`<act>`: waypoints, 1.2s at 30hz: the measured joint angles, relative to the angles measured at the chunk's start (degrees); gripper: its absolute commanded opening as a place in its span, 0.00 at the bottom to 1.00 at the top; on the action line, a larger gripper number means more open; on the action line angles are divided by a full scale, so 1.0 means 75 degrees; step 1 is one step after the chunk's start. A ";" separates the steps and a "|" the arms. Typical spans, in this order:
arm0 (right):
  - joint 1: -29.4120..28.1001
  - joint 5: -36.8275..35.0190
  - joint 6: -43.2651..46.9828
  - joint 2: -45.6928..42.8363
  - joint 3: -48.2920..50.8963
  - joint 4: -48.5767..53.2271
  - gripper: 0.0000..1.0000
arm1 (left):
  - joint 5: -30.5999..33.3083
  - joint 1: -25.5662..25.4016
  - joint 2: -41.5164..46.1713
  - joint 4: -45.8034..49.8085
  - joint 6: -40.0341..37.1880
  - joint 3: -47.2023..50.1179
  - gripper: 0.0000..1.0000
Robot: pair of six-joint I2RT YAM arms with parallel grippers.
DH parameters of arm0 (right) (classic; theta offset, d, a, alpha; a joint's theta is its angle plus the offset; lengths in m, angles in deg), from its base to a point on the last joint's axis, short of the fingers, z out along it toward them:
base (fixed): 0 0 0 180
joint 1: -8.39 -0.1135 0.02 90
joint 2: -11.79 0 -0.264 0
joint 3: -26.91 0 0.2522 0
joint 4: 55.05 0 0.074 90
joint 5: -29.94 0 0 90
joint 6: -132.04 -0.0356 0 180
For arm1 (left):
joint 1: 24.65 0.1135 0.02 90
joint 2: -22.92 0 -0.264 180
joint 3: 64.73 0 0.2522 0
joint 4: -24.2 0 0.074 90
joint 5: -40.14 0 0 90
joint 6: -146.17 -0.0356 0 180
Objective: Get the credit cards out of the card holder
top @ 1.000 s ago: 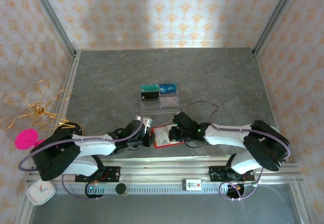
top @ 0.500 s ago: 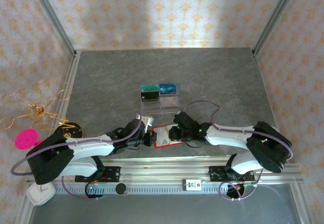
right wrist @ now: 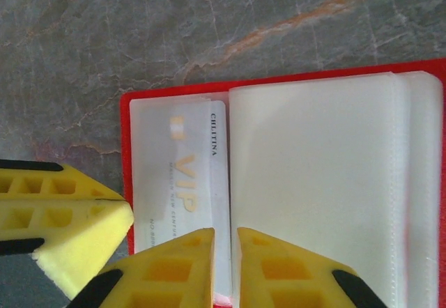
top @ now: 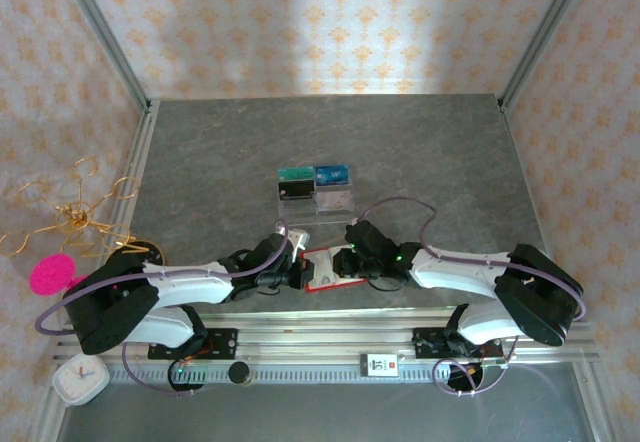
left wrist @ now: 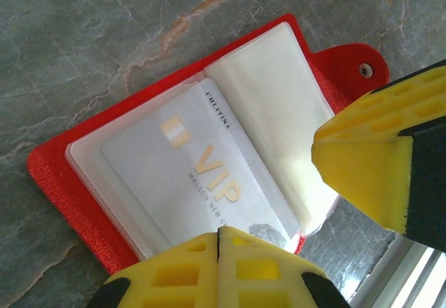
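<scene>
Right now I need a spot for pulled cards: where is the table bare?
Bare: table between clear tray and back wall, and either side of it. Crowded: the card holder, left gripper and right gripper at it.

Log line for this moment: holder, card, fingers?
card holder: open | credit card: pale VIP, in clear pocket | left fingers: shut at holder edge | right fingers: narrow gap at card edge

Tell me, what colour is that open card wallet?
Bright red card holder, whitish pockets; clearest from left wrist.
</scene>
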 measured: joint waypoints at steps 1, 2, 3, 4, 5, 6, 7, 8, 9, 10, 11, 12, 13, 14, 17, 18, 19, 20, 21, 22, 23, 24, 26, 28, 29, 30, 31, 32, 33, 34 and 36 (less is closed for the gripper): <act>0.0000 0.0023 0.0017 0.0000 0.0029 -0.0006 0.20 | 0.0003 0.0000 -0.0128 -0.0061 -0.0003 0.0012 0.00; 0.0000 0.0058 0.0047 0.0000 0.0058 -0.0017 0.21 | 0.0017 0.0000 -0.0312 -0.0105 -0.0003 0.0012 0.00; 0.0000 0.0090 0.0061 0.0003 0.0079 -0.0026 0.21 | 0.0020 0.0000 -0.0472 -0.0198 0.0000 0.0029 0.00; 0.0000 0.0146 0.0070 0.0009 0.0090 -0.0029 0.21 | 0.0012 0.0003 -0.0592 -0.0399 0.0003 0.0044 0.00; 0.0000 0.0184 0.0090 0.0020 0.0093 -0.0044 0.22 | 0.0009 0.0003 -0.0670 -0.0580 0.0003 0.0052 0.00; 0.0000 0.0227 0.0099 0.0032 0.0093 -0.0070 0.22 | -0.0006 0.0003 -0.0761 -0.0755 0.0006 0.0085 0.00; 0.0000 0.0262 0.0114 0.0055 0.0093 -0.0102 0.22 | -0.0035 0.0009 -0.0831 -0.0933 0.0020 0.0128 0.00; 0.0000 0.0306 0.0117 0.0073 0.0093 -0.0119 0.22 | -0.0041 0.0009 -0.0877 -0.1078 0.0026 0.0157 0.00; 0.0000 0.0332 0.0119 0.0090 0.0093 -0.0125 0.22 | -0.0061 0.0009 -0.0933 -0.1241 0.0026 0.0195 0.00; 0.0000 0.0356 0.0122 0.0105 0.0093 -0.0125 0.22 | -0.0079 0.0015 -0.0965 -0.1358 0.0029 0.0227 0.00; 0.0000 0.0373 0.0122 0.0119 0.0093 -0.0140 0.22 | -0.0099 0.0017 -0.0982 -0.1451 0.0026 0.0262 0.00; 0.0000 0.0376 0.0122 0.0140 0.0093 -0.0152 0.22 | -0.0108 0.0020 -0.0982 -0.1513 0.0026 0.0294 0.00; 0.0000 0.0376 0.0119 0.0163 0.0093 -0.0154 0.22 | -0.0119 0.0020 -0.0982 -0.1577 0.0026 0.0326 0.00; 0.0000 0.0370 0.0119 0.0204 0.0093 -0.0154 0.22 | -0.0119 0.0020 -0.0982 -0.1632 0.0029 0.0353 0.00; 0.0000 0.0315 0.0117 0.0315 0.0090 -0.0152 0.24 | -0.0125 0.0020 -0.0982 -0.1763 0.0029 0.0425 0.00; 0.0000 0.0309 0.0114 0.0318 0.0090 -0.0154 0.24 | -0.0125 0.0020 -0.0985 -0.1816 0.0032 0.0446 0.00; 0.0000 0.0306 0.0117 0.0318 0.0090 -0.0157 0.24 | -0.0128 0.0020 -0.1000 -0.1862 0.0032 0.0460 0.00; 0.0000 0.0303 0.0117 0.0326 0.0087 -0.0160 0.24 | -0.0134 0.0020 -0.1020 -0.1912 0.0035 0.0484 0.00; 0.0000 0.0303 0.0119 0.0344 0.0085 -0.0169 0.24 | -0.0140 0.0020 -0.1032 -0.1950 0.0035 0.0490 0.00; 0.0000 0.0312 0.0122 0.0376 0.0073 -0.0172 0.24 | -0.0149 0.0023 -0.1049 -0.1979 0.0035 0.0493 0.00; 0.0000 0.0321 0.0125 0.0411 0.0064 -0.0189 0.23 | -0.0149 0.0023 -0.1064 -0.2002 0.0035 0.0495 0.00; 0.0000 0.0347 0.0131 0.0452 0.0055 -0.0224 0.23 | -0.0157 0.0038 -0.1075 -0.2022 0.0035 0.0495 0.00; 0.0000 0.0385 0.0166 0.0519 0.0041 -0.0286 0.19 | -0.0189 0.0058 -0.1119 -0.2069 0.0032 0.0498 0.00; 0.0000 0.0414 0.0216 0.0568 0.0032 -0.0318 0.11 | -0.0204 0.0058 -0.1154 -0.2110 0.0032 0.0495 0.00; 0.0000 0.0408 0.0224 0.0586 0.0029 -0.0315 0.08 | -0.0207 0.0058 -0.1169 -0.2124 0.0032 0.0495 0.00; 0.0015 0.0399 0.0221 0.0592 0.0029 -0.0289 0.05 | -0.0204 0.0058 -0.1169 -0.2124 0.0032 0.0495 0.00; 0.0026 0.0388 0.0204 0.0589 0.0029 -0.0259 0.01 | -0.0204 0.0058 -0.1166 -0.2124 0.0032 0.0495 0.00; 0.0032 0.0373 0.0201 0.0586 0.0029 -0.0236 0.00 | -0.0210 0.0067 -0.1166 -0.2124 0.0032 0.0495 0.00; 0.0035 0.0364 0.0143 0.0574 0.0029 -0.0227 0.00 | -0.0210 0.0073 -0.1166 -0.2124 0.0032 0.0495 0.00; 0.0035 0.0356 0.0140 0.0551 0.0035 -0.0221 0.00 | -0.0210 0.0073 -0.1166 -0.2124 0.0032 0.0495 0.00; 0.0038 0.0335 0.0082 0.0493 0.0076 -0.0236 0.00 | -0.0251 0.0111 -0.1163 -0.2127 0.0035 0.0498 0.00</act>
